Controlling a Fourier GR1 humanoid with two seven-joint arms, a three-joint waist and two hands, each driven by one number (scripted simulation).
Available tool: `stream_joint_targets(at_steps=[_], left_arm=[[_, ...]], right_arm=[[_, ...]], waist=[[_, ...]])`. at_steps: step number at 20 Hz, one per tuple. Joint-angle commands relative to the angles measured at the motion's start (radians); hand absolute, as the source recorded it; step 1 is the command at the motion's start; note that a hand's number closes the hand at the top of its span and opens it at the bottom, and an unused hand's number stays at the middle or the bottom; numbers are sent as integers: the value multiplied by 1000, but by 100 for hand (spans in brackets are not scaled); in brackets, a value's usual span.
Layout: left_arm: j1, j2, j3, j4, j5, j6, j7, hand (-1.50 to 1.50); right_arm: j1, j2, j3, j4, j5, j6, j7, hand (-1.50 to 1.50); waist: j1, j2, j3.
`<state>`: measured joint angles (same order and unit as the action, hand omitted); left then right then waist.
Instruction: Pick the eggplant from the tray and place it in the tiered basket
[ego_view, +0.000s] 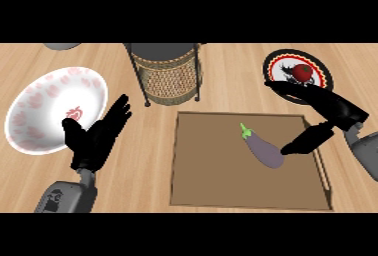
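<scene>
Head view looks down on a wood counter (221, 75). Far left lies a white plate (52, 112) with pink spots. Just beside it is the left hand (94, 137), fingers straight and close together, pointing up, holding nothing. It overlaps the plate's right edge. Near the top, in the middle, stands the basket (166, 75), woven, with a dark wire frame. Below it and to the right sits the brown tray (214, 165). The eggplant (267, 149) lies in the tray, toward its right side, green stem pointing up and left. The right hand (325, 107) is spread wide, with its thumb by the eggplant's right side and its fingers stretched up over a dark plate (284, 62). A red thing (303, 71) sits on that plate.
</scene>
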<state>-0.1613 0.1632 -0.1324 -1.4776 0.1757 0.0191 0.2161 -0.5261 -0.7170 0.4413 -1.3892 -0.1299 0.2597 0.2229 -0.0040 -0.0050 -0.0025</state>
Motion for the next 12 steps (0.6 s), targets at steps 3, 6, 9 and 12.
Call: stream_joint_targets(at_steps=[3,6,9,12], left_arm=[[28,1,-13,-23,-11,-4,-1,0],[-24,1,-5,-13,1,-10,37,0],[-24,39,35,-20,24,-35,46,0],[-26,-36,-12,35,-30,12,-8,0]], right_arm=[[-147,-96,115,-114,174,91,260,-150],[-252,-63,187,-167,209,183,448,-150],[-275,59,234,-233,191,208,664,-150],[-325,213,260,-194,160,240,830,-150]], waist=[[16,-3,-1],[21,-2,-2],[14,-2,0],[13,4,0]])
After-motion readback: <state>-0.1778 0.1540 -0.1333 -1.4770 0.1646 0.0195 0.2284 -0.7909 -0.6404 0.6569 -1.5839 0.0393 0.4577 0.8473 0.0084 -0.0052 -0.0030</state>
